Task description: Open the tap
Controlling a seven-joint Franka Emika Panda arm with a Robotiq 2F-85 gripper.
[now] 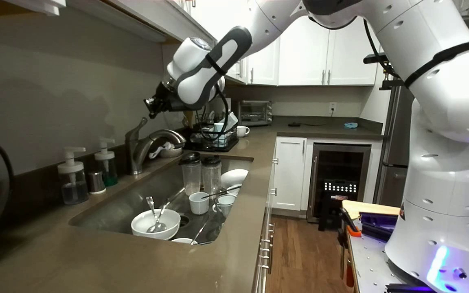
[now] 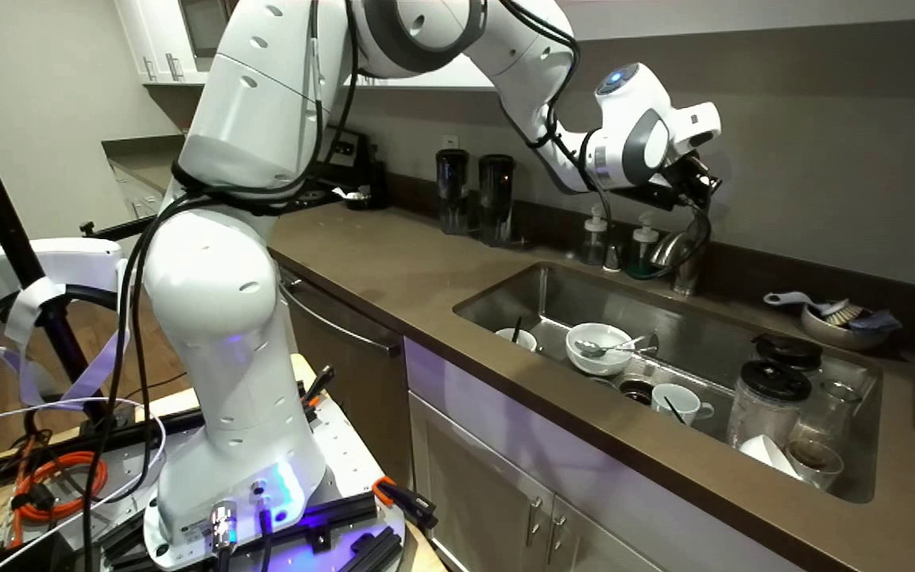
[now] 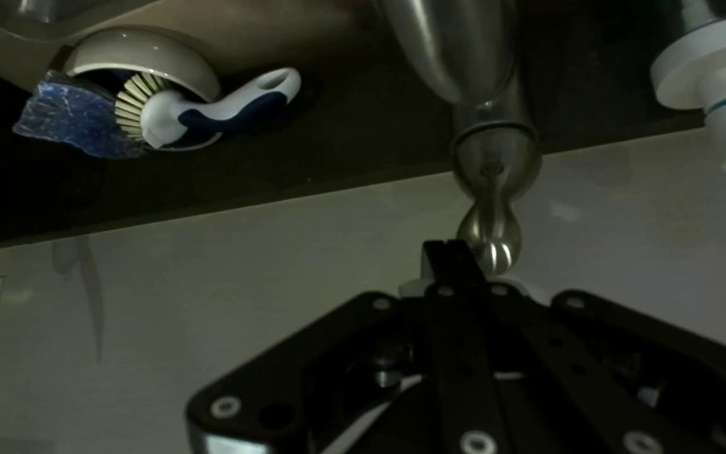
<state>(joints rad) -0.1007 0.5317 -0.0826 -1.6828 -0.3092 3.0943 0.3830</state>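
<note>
"Leaning out of a glossy, rounded bowl [image 3: 149, 53] at left in the wrist view: a rough blue cloth [image 3: 76, 116] and a stiff-bristled brush [image 3: 202, 112]?"

"Yes. Then the tap [image 3: 495, 148], brushed metal, on the tabletop [image 1: 96, 256] between the sink [image 1: 130, 200] and the wall [image 1: 55, 61]."

"And its handle [image 3: 494, 227]?"

"Pinched at the waist, swelling to a bulb. The black claw [image 3: 446, 243] covers a sliver of it."

"Gripping?"

"No, fingertips [image 3: 435, 255] clenched together; whether they touch the bulb, I can't tell."

"Far right?"

"A white plastic pump [image 3: 709, 63], its nozzle and bottle cut off by the edges."
</note>
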